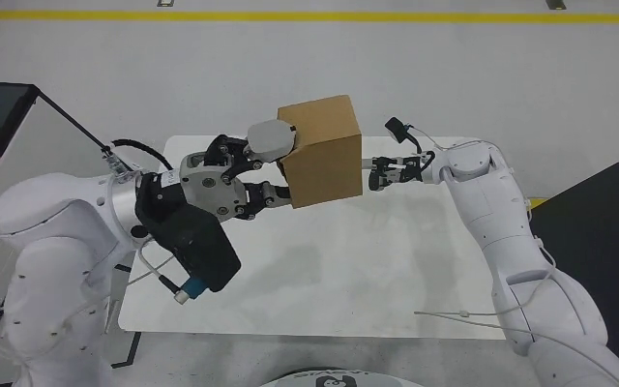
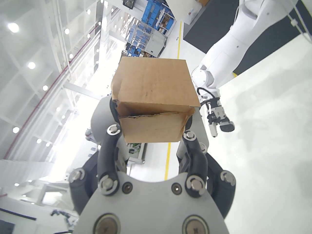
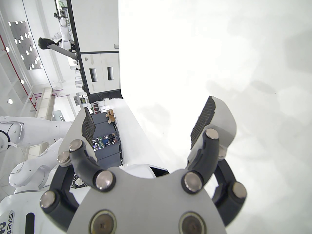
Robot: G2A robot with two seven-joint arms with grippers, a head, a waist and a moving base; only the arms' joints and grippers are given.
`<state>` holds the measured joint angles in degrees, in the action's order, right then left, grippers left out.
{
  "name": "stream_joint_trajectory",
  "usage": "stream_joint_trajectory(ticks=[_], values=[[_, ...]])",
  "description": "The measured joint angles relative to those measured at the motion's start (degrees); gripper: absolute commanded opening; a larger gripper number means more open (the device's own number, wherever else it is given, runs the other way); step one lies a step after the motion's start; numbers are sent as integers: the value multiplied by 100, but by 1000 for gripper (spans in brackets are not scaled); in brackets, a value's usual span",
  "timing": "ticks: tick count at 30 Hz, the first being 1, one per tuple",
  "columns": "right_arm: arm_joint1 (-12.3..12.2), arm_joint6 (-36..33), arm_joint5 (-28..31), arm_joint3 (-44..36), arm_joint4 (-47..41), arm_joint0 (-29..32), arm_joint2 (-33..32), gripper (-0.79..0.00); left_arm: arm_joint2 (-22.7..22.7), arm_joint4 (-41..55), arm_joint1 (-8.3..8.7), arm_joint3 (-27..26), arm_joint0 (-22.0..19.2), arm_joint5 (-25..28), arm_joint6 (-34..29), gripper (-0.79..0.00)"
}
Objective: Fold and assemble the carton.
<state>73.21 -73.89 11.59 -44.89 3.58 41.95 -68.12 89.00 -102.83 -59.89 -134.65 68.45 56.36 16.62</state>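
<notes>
A brown carton (image 1: pixel 321 150) is held up over the far middle of the white table (image 1: pixel 338 281), in box form. My left gripper (image 1: pixel 279 166) is shut on its left end, one finger on the upper face and one lower down. In the left wrist view the carton (image 2: pixel 151 86) sits between the fingers (image 2: pixel 111 132), and the end facing the camera has a folded flap with a ragged gap above it. My right gripper (image 1: pixel 375 174) is well below the carton, apart from it. Its own view shows the gripper (image 3: pixel 148 122) open with the table and part of the hall behind it.
A thin white cable (image 1: pixel 464 314) lies near the table's front right edge. A black-framed panel (image 1: pixel 19 106) stands off the table's left, and a dark surface (image 1: pixel 590 213) lies beyond its right edge. The near half of the table is bare.
</notes>
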Motion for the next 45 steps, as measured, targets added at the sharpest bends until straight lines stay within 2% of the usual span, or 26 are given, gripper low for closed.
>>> stream_joint_trajectory(ticks=[2, 4, 6, 8, 10, 12, 14, 17, 19, 24, 26, 34, 40, 45], values=[[0, 0, 0, 0, 0, 0, 0, 0, 7, -726, 67, 0, 73, -218, 578, -785], [0, 0, 0, 0, 0, 0, 0, 0, -84, -1853, 167, 0, 120, -652, 1419, -785], [0, 0, 0, 0, 0, 0, 0, 0, -113, -2694, 186, 0, 174, -815, 1968, -785], [0, 0, 0, 0, 0, 0, 0, 0, -110, -2927, 182, 0, 175, -727, 1964, -785], [0, 0, 0, 0, 0, 0, 0, 0, -108, -2650, 181, 0, 172, -702, 1649, -785], [0, 0, 0, 0, 0, 0, 0, 0, -108, -2240, 181, 0, 171, -706, 1585, -785], [0, 0, 0, 0, 0, 0, 0, 0, -96, -2242, 187, 0, 182, -773, 1541, -785], [0, 0, 0, 0, 0, 0, 0, 0, -55, -2362, 194, 34, 276, -1301, 1484, -785], [0, 0, 0, 0, 0, 0, 0, 0, -14, -2517, 253, 3, 259, -1576, 1667, -785], [0, 0, 0, 0, 0, 0, 0, 0, 38, -4014, 372, 41, 430, -2471, 2557, -785], [0, 0, 0, 0, 0, 0, 0, 0, 41, -4279, 392, 63, 493, -2714, 2696, -785], [0, 0, 0, 0, 0, 0, 0, 0, 38, -4470, 421, 10, 498, -2789, 2701, -785], [0, 0, 0, 0, 0, 0, 0, 0, 225, -5497, 486, 0, 634, -3803, 2800, -785], [0, 0, 0, 0, 0, 0, 0, 0, 432, -5440, 495, 0, 912, -4411, 2726, -785]])
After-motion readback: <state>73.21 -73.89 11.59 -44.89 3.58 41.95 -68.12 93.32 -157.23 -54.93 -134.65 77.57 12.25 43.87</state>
